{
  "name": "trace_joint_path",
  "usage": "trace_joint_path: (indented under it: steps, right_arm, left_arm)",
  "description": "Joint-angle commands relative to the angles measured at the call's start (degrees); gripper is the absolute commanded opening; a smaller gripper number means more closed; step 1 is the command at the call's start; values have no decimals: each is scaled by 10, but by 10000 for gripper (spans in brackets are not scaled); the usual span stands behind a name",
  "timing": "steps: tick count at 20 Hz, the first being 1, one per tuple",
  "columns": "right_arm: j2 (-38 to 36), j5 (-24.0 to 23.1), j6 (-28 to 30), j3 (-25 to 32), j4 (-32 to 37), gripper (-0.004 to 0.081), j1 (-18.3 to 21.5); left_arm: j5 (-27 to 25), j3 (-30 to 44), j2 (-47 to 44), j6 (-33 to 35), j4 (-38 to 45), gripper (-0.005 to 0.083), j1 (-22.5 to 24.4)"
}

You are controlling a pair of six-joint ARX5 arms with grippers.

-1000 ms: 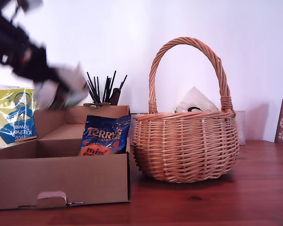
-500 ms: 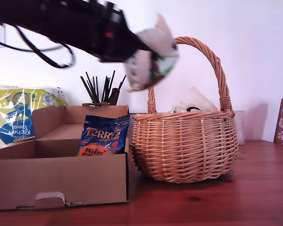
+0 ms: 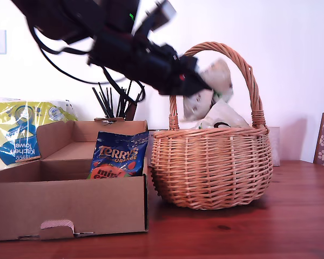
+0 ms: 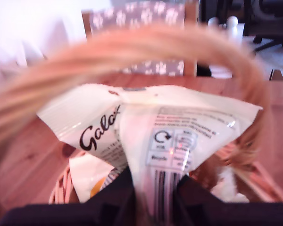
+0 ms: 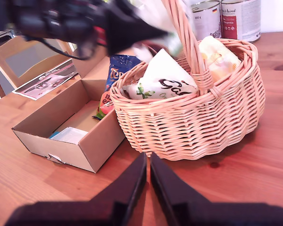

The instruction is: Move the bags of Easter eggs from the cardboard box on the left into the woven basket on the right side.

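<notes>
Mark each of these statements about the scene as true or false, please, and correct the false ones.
1. My first gripper holds a white bag above the basket. True.
2. The box holds no bags now. False: a dark blue bag leans inside it.
3. My second gripper carries a bag. False: its jaws are shut with nothing between them, low above the table.
4. The basket already has bags in it. True: the second wrist view shows a white one and a yellowish one.
</notes>
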State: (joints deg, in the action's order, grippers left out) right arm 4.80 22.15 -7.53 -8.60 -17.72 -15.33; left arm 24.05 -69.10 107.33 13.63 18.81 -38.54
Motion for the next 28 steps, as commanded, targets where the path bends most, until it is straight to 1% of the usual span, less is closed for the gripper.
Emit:
trace_joint_path:
  steps: [1,3,7,9,10,11,13,14,17,19,21,22,24,26,28]
  right_arm:
    - [3,2,-2,-2,3,-12,0]
    - [3,2,-2,-2,3,-12,0]
    - [3,2,-2,-2,3,-12,0]
    - [3,2,-2,-2,4,-12,0]
    - [3,2,-2,-2,3,-12,0]
    - [3,2,-2,-2,4,-12,0]
    - [3,2,-2,-2,4,-12,0]
    - [3,2,-2,-2,4,-12,0]
    - [3,2,-2,-2,5,-12,0]
    - [3,2,-2,-2,5,-12,0]
    - [3,2,-2,-2,5,-12,0]
    - [3,2,-2,-2,5,-12,0]
    - [3,2,-2,-2,6,-12,0]
    - [3,2,-2,-2,6,-12,0]
    - [3,2,-2,-2,6,-12,0]
  left_arm:
    - [-6,-14,35,-2,-26,-3,-2]
    - [-10,-31,57,-2,-64,-3,-3]
    - [-25,-33,68,-2,-108,0,-6]
    - [-25,-37,66,-2,-108,36,-6]
    - [-25,-45,66,-2,-115,87,-6]
    - [-24,-54,65,-2,-121,178,-6]
    - [-12,-75,61,-2,-140,386,-7]
    - [-1,-89,57,-2,-162,425,-7]
    - [23,-142,41,-1,-266,428,-7]
    - [25,-172,27,0,-338,427,-7]
    - [24,-187,5,11,-404,401,-6]
    - [23,-187,-9,18,-433,360,-4]
    - [23,-187,-37,20,-486,212,4]
    - [23,-186,-63,46,-536,-7,14]
    - [23,-185,-84,62,-566,-20,28]
